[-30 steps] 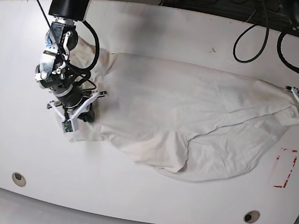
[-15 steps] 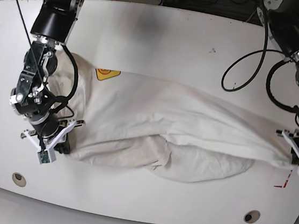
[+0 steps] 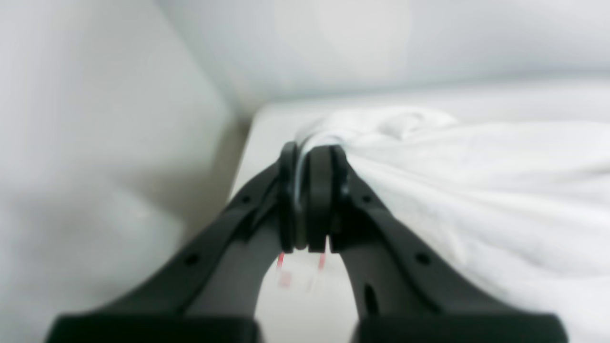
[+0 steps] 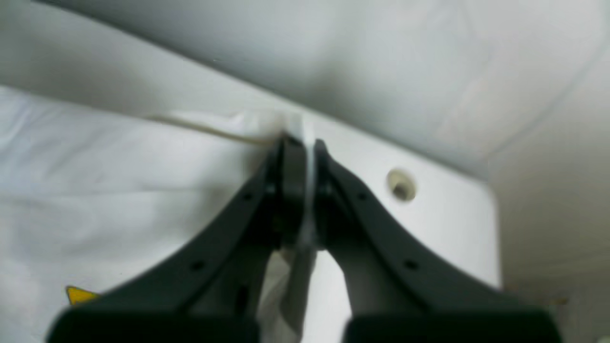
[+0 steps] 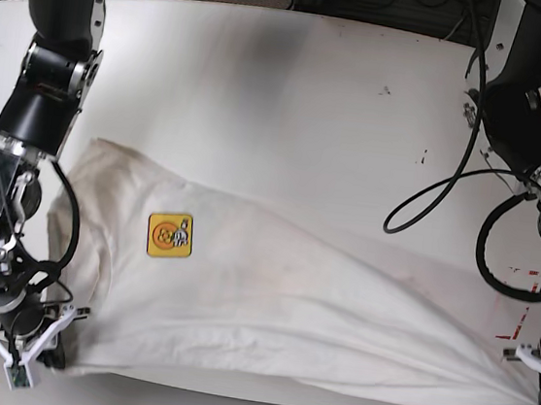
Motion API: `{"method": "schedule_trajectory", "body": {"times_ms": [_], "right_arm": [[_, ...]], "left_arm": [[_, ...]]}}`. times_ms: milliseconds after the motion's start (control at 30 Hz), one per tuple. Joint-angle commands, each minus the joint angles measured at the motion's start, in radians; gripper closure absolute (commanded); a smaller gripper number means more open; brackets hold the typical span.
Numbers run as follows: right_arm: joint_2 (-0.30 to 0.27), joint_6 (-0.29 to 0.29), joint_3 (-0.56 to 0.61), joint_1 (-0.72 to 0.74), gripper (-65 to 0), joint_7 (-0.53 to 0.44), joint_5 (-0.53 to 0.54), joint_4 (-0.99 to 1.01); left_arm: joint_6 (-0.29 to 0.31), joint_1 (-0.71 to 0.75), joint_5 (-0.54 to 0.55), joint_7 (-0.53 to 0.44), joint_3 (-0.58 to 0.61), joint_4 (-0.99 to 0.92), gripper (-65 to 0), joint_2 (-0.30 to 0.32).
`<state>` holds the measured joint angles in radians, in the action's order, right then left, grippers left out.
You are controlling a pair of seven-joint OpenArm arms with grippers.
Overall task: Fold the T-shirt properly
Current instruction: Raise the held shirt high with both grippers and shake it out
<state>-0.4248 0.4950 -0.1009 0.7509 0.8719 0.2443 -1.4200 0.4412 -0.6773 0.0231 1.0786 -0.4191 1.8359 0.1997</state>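
Observation:
The off-white T-shirt (image 5: 286,322) is held stretched between my raised grippers, its yellow-orange badge (image 5: 169,235) facing up. My right gripper (image 5: 32,363) is at the front left corner, shut on a bunched edge of the cloth. In the right wrist view the right gripper (image 4: 304,143) pinches a thin fold, with a corner of the badge (image 4: 78,294) at lower left. My left gripper (image 5: 540,395) is at the front right, shut on the other end. The left wrist view shows the left gripper (image 3: 307,152) clamped on the T-shirt (image 3: 476,190).
Red tape marks (image 5: 516,319) sit on the table near the left gripper, blurred red tape (image 3: 283,271) under it. A round table hole (image 4: 401,185) lies just beyond the right gripper. A black cable (image 5: 427,201) loops over the table's right side. Both grippers are near the front edge.
Both grippers have moved toward the front edge, dragging the T-shirt with them. The cloth is now pulled flatter and the badge has shifted forward with it.

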Motion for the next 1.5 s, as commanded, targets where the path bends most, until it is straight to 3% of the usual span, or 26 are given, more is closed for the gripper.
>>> {"method": "schedule_trajectory", "body": {"times_ms": [0,233,367,567,767,1467], "right_arm": [[-0.036,-0.005,0.028,0.115,0.0,-0.027,0.013,0.018],[-0.058,-0.003,0.085,0.322,0.0,0.019,0.013,0.061],[-0.058,-0.003,0.102,0.424,0.0,0.040,0.011,0.100],[-0.062,0.052,0.163,0.582,0.0,0.046,0.002,0.150],[-0.062,0.057,0.223,0.691,0.0,0.048,0.002,0.183],[-0.084,0.061,0.231,0.706,0.0,0.062,0.003,0.184]], "left_arm": [[-0.051,-0.124,0.001,-0.031,-0.001,0.014,-0.4,0.014],[-0.107,-0.338,0.001,-0.033,0.001,-0.051,-0.4,0.020],[-0.111,-0.445,0.001,-0.034,0.001,-0.104,-0.4,0.022],[-0.111,-0.594,0.002,-0.039,0.033,-0.186,-0.4,0.024],[-0.111,-0.683,0.004,-0.097,0.072,-0.252,-0.4,0.050],[-0.107,-0.704,0.007,-0.122,0.079,-0.313,-0.4,0.085]]}}
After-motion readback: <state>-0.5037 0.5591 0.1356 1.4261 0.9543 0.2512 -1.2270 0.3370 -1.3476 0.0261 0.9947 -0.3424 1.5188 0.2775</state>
